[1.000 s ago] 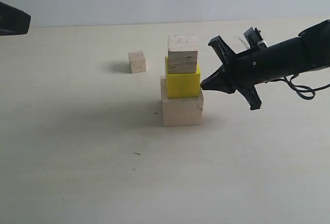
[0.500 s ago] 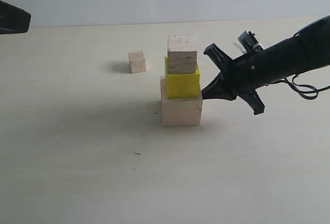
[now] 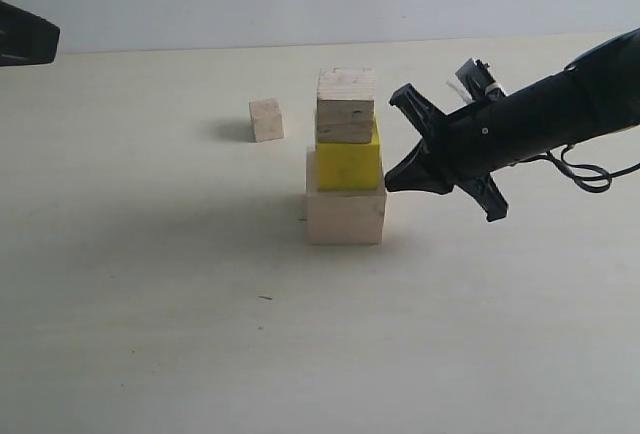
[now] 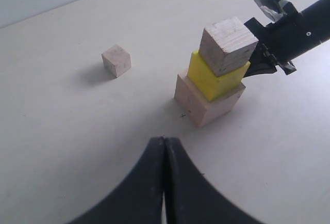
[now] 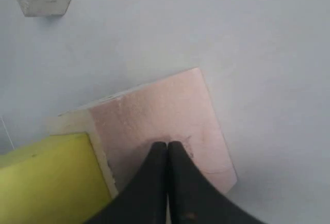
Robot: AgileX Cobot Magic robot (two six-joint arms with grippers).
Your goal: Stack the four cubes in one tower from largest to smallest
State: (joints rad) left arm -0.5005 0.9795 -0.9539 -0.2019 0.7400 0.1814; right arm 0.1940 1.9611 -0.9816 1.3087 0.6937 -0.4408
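Three cubes stand stacked mid-table: the largest pale wood cube at the bottom, the yellow cube on it, the grainy wood cube on top. The smallest pale cube sits alone on the table, behind and to the left. My right gripper is shut and empty, its tip pressed against the right side of the largest cube, just under the yellow cube. My left gripper is shut and empty, hovering well short of the stack; the smallest cube lies beyond it.
The pale tabletop extends all round the stack, with a light wall behind. A dark part of the left arm shows at the far left edge. A black cable loop hangs off the right arm.
The right gripper dipped and pushed left against the bottom cube; the whole stack slid slightly left. The small cube and left arm stayed put.
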